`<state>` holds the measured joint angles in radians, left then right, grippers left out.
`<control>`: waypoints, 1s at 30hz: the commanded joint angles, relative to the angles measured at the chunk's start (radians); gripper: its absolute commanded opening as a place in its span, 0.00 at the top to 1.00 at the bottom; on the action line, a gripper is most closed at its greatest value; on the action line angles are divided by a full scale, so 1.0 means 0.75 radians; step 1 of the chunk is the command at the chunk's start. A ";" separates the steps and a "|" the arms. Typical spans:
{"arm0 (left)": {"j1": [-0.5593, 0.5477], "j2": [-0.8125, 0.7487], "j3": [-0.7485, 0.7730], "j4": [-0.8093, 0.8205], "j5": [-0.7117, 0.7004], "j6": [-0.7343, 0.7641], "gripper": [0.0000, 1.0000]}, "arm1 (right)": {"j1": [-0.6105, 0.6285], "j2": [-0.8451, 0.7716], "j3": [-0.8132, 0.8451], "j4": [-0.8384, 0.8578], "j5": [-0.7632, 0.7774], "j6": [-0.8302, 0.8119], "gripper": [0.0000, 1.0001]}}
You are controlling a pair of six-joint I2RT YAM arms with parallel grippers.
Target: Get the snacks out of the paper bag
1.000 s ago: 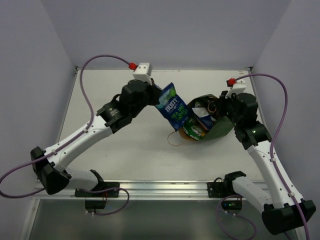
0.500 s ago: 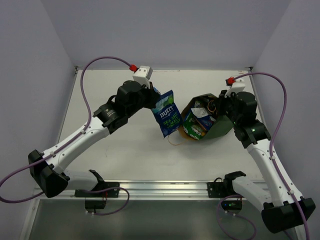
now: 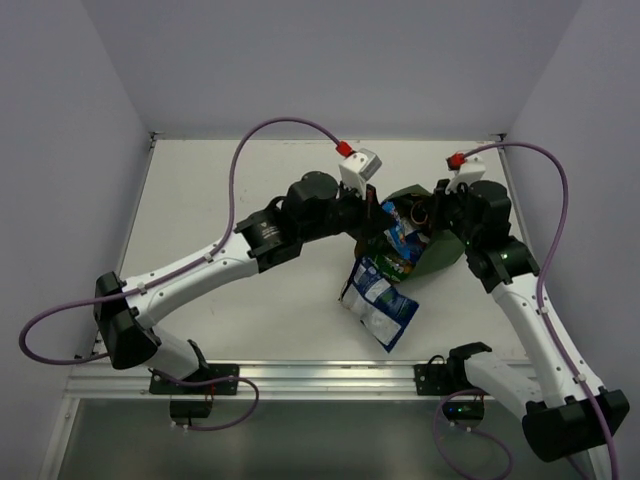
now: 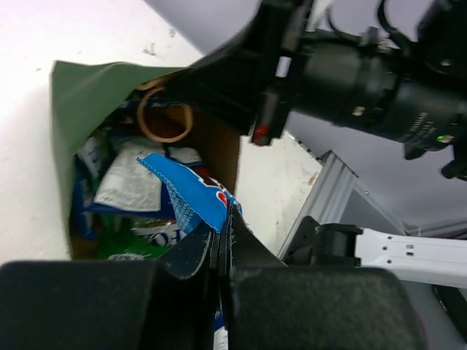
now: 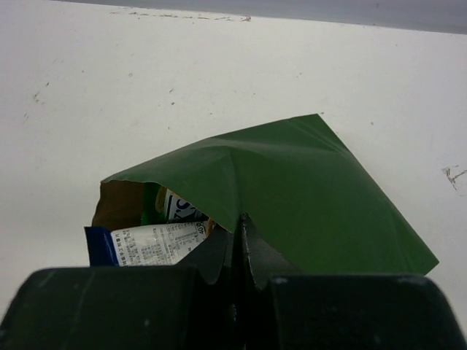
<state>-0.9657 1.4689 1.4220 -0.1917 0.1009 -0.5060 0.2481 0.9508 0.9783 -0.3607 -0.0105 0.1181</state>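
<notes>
Green paper bag (image 5: pixel 314 189) clamped by our right gripper (image 5: pixel 239 222), our left gripper (image 4: pixel 225 219) pinches a blue packet (image 4: pixel 186 193) at its mouth; next we should lift it clear.

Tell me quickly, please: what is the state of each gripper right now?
Left gripper: closed on a blue packet at the mouth of the paper bag.
Right gripper: closed on the paper bag's green edge.

At dark green paper bag (image 3: pixel 441 258) mouth: left gripper (image 4: pixel 222 226) blocked 9 o'clock, dark blue shiny crisp packet (image 3: pixel 383 306) blocked 6; white tabletop (image 3: pixel 220 190) left half lay free.
</notes>
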 commanded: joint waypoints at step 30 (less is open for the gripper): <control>0.421 -0.169 -0.237 -0.059 -0.319 -0.008 1.00 | -0.002 0.011 0.099 -0.102 -0.103 0.043 1.00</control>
<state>-0.7784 1.3537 1.3136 -0.2192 -0.1196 -0.4793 0.2478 0.9764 1.0134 -0.4126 -0.0486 0.1143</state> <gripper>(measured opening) 0.021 0.033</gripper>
